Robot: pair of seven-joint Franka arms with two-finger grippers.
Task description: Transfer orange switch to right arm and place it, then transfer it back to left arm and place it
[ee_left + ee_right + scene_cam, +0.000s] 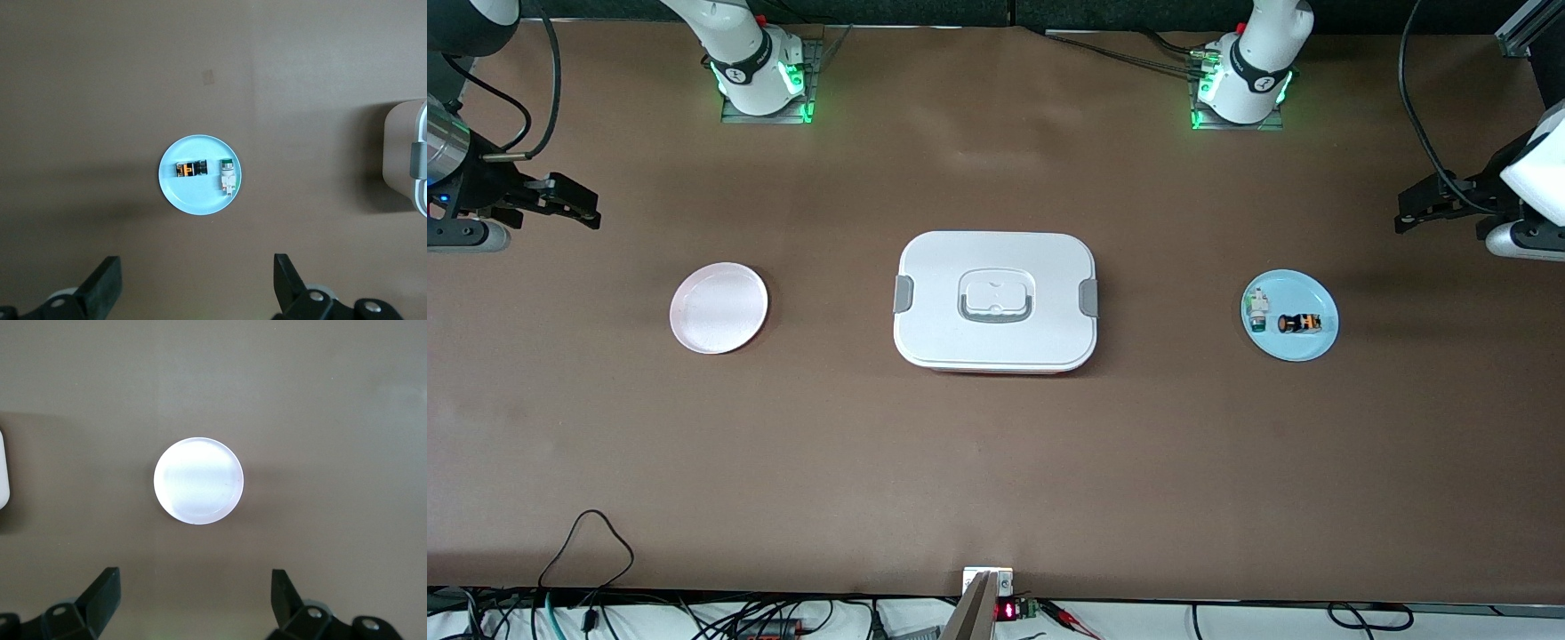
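The orange switch, black with orange marks, lies on a light blue plate toward the left arm's end of the table, beside a small white-and-green part. The white box with grey clips stands at the table's middle. My left gripper hangs open and empty high over the table at its own end, apart from the blue plate. My right gripper hangs open and empty high over the table at the other end.
A pale pink empty plate lies toward the right arm's end of the table, level with the box. Cables and a small device sit along the table edge nearest the front camera.
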